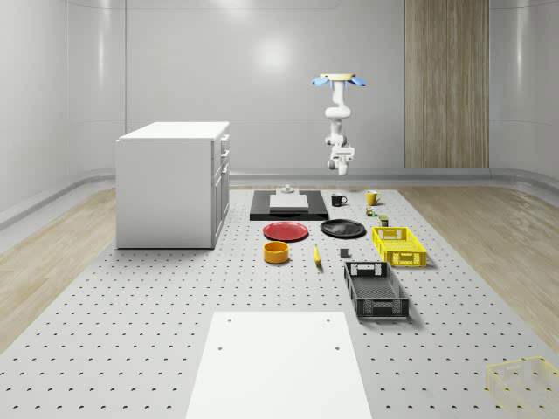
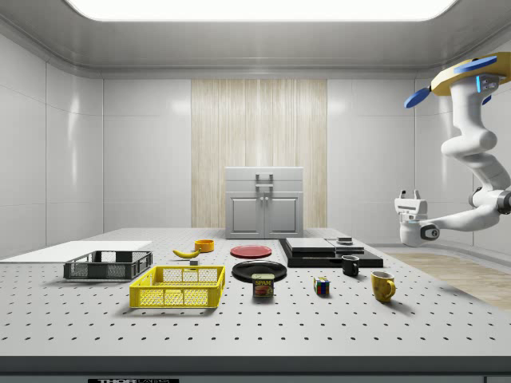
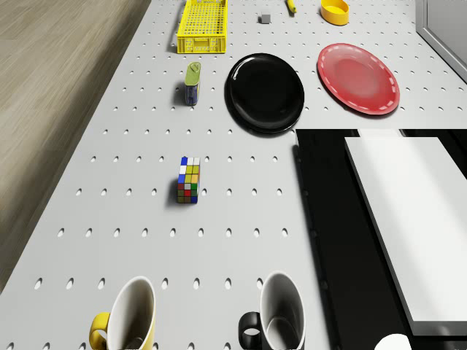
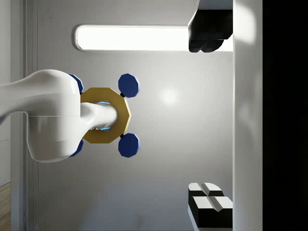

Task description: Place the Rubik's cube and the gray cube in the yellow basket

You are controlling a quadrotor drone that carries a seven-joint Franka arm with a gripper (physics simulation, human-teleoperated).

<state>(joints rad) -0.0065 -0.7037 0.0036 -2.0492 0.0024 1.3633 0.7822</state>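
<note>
The yellow basket [image 1: 399,245] sits on the perforated table [image 1: 131,332] with its mesh floor bare. At about 7 o'clock from it in the whole-scene view is the black basket [image 1: 376,290], likewise with nothing inside. The orange bowl [image 1: 276,252], well off at 9 o'clock, shows a plain interior, and the yellow mug [image 3: 128,317] and black mug [image 3: 281,317] show only their pale inner walls. The Rubik's cube [image 3: 189,180] rests flat on the table, apart from everything, at about 11 o'clock from the yellow basket in the whole-scene view. It has black-edged faces with squares of white, yellow, green, blue and red. A tin can [image 3: 192,82] stands between it and the basket. The gray cube [image 3: 265,18] is a small plain block on the table at 9 o'clock from the yellow basket, near a banana [image 1: 316,254]. The drone [image 1: 339,80] hovers high over the far end of the table, above the mugs. Its arm bends down and back, so the gripper [image 2: 409,193] points upward, well above the table. The fingers [image 4: 209,204] are spread wide and hold nothing.
</note>
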